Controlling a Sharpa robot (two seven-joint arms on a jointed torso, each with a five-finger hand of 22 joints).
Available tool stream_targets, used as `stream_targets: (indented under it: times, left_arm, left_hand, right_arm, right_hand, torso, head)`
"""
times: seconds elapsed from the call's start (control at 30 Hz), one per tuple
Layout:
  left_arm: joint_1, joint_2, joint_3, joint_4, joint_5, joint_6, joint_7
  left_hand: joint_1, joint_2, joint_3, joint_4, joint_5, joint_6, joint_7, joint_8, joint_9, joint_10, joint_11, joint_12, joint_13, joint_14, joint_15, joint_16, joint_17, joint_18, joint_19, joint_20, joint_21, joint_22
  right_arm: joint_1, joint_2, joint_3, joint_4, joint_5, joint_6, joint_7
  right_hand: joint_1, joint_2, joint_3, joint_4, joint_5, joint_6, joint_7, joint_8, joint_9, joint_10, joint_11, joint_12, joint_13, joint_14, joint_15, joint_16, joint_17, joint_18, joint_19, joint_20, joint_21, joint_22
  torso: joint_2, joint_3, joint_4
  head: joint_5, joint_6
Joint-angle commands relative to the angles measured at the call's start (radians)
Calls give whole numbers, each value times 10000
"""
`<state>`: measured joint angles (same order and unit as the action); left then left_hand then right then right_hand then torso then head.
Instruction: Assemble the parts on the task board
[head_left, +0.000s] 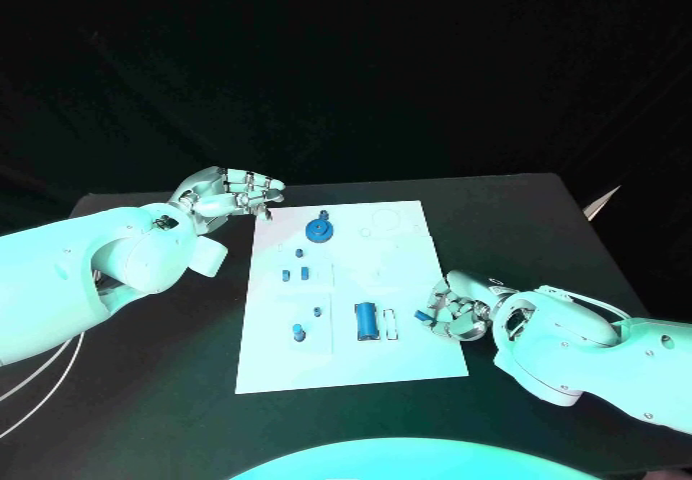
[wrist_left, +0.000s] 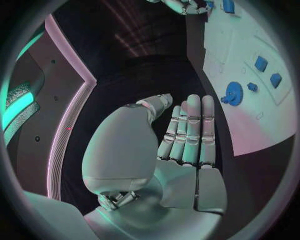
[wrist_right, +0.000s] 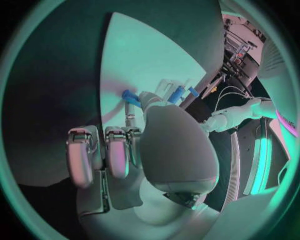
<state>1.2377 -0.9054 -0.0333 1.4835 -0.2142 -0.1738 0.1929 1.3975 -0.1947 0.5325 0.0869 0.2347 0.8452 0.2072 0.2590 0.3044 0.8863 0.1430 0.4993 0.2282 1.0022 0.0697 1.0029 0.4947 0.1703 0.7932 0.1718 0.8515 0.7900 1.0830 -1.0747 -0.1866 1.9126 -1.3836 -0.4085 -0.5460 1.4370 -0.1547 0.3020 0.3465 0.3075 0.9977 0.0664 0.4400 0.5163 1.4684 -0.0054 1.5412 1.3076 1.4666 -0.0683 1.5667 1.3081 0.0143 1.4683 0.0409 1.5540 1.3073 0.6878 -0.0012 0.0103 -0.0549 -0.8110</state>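
The white task board (head_left: 411, 250) lies in the middle of the black table. On it are a blue gear (head_left: 319, 233), a blue cylinder (head_left: 369, 320) and several small blue parts (head_left: 304, 253). My right hand (head_left: 462, 312) hovers at the board's right edge and pinches a small blue part (head_left: 424, 315) at its fingertips; the right wrist view shows that part (wrist_right: 130, 96) above the board (wrist_right: 150, 55). My left hand (head_left: 231, 192) hovers off the board's far left corner, holding nothing. In the left wrist view its fingers (wrist_left: 187, 130) are stretched out, with the gear (wrist_left: 234, 93) beyond them.
Black table surface (head_left: 519, 220) surrounds the board on all sides. The table's far edge runs behind the board, and a pale object (head_left: 601, 203) sticks up at the far right corner.
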Motion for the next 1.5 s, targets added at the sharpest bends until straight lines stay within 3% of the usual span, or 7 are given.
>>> stream_targets:
  times: [0.03, 0.4, 0.57, 0.83, 1.2, 1.5]
  left_arm:
    - [6, 14, 6, 28, 53, 142, 45]
    - [6, -10, 6, 41, 53, 141, 30]
    - [6, -14, 6, 43, 53, 146, 29]
    - [6, 2, 6, 40, 53, 161, 31]
    - [6, 3, 6, 41, 53, 180, 23]
    - [6, -6, 6, 54, 53, 211, 1]
  left_hand:
    - [4, 43, 53, 30, 46, -81, 17, 18, 16, -39, -3, 66, -10, -52, 19, -51, 15, 126, 27, 32, -66, -10]
    - [0, 38, 50, 34, 45, -81, 19, 19, 17, -41, 0, 70, -11, -54, 21, -51, 16, 125, 30, 32, -70, -11]
    - [-1, 34, 47, 35, 44, -81, 20, 20, 17, -42, 1, 72, -11, -57, 22, -52, 16, 124, 30, 33, -72, -12]
    - [-1, 34, 47, 35, 44, -81, 20, 20, 17, -42, 1, 72, -11, -57, 22, -52, 16, 124, 30, 33, -72, -12]
    - [-1, 34, 47, 35, 44, -81, 20, 20, 17, -42, 1, 72, -11, -57, 22, -52, 16, 124, 30, 33, -72, -12]
    - [-1, 34, 47, 35, 44, -81, 20, 20, 17, -42, 1, 72, -11, -57, 22, -52, 16, 124, 30, 33, -72, -12]
  right_arm:
    - [37, 67, -2, 169, 1662, -298, 345]
    - [63, 404, -1, 141, 2646, -512, 484]
    - [23, 586, -2, 34, 2824, -564, 387]
    - [3, 828, -2, -75, 2883, -667, 343]
    - [1, 1074, 0, -193, 2914, -694, 332]
    - [0, 1195, 0, -327, 2834, -407, 191]
  right_hand:
    - [-502, -134, 1786, -1439, 318, -191, 15, 177, 351, 845, -16, -17, 2443, 1042, -9, 41, 2627, -119, 987, -32, 45, 2603]
    - [-1543, -240, 2449, -1791, 396, -272, 17, 294, 593, 818, -10, -74, 2415, 1042, -1, 41, 2627, -120, 989, -14, 50, 2604]
    - [-2297, -285, 2485, -1663, 226, -214, 7, 289, 627, 821, -13, -77, 2415, 1042, -2, 41, 2627, -121, 990, -14, 56, 2606]
    - [-2958, -319, 2452, -1549, -95, -109, -19, 285, 640, 854, -34, -22, 2448, 1042, -20, 41, 2627, -126, 999, -28, 83, 2613]
    - [-3250, -327, 2414, -1487, -243, -62, -22, 281, 645, 863, -37, -6, 2458, 1042, -25, 41, 2627, -124, 996, -33, 72, 2610]
    - [-3527, -386, 2335, -1430, -439, -34, -23, 267, 645, 862, -37, -11, 2456, 1042, -25, 41, 2627, -121, 991, -35, 56, 2606]
  torso:
    - [4, -6, 0]
    - [5, -3, 3]
    - [6, 2, 7]
    - [7, 6, -4]
    - [13, -1, 7]
    - [2, -6, 6]
  head:
    - [-18, -14]
    - [-30, -78]
    - [-19, -103]
    - [-20, -94]
    - [-13, -112]
    - [13, -139]
